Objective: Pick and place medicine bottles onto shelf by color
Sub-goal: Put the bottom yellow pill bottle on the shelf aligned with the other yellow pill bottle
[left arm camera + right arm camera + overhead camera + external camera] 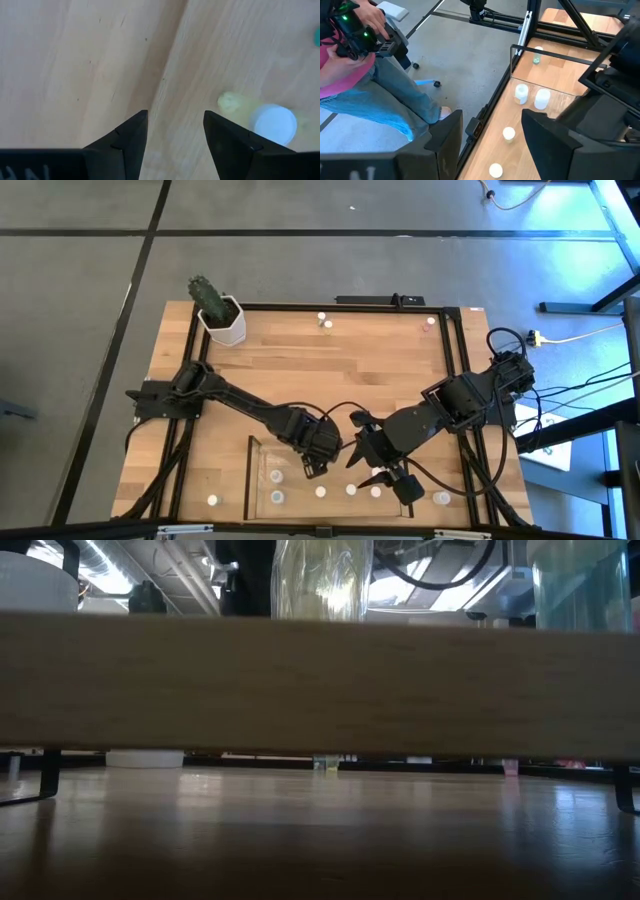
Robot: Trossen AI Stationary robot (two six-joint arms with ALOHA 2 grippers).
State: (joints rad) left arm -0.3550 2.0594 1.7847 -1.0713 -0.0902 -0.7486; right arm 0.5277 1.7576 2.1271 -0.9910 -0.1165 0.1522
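Currently left gripper [175,131] is hovering fingers apart, empty, inside the shelf [252,470], a white-capped medicine bottle [273,123] just beside one fingertip. Right gripper [385,473] is also gaping, empty. Risk: descending off-centre, knocking the bottle over.

Legible text, labels, brands, numbers, signs: none. Left wrist housing [30,170] carried pale raised markings, cut off at the picture's edge and unreadable; right wrist housing [355,172] carried the same, also unreadable. Medicine bottles [321,492] showed no legible labels.
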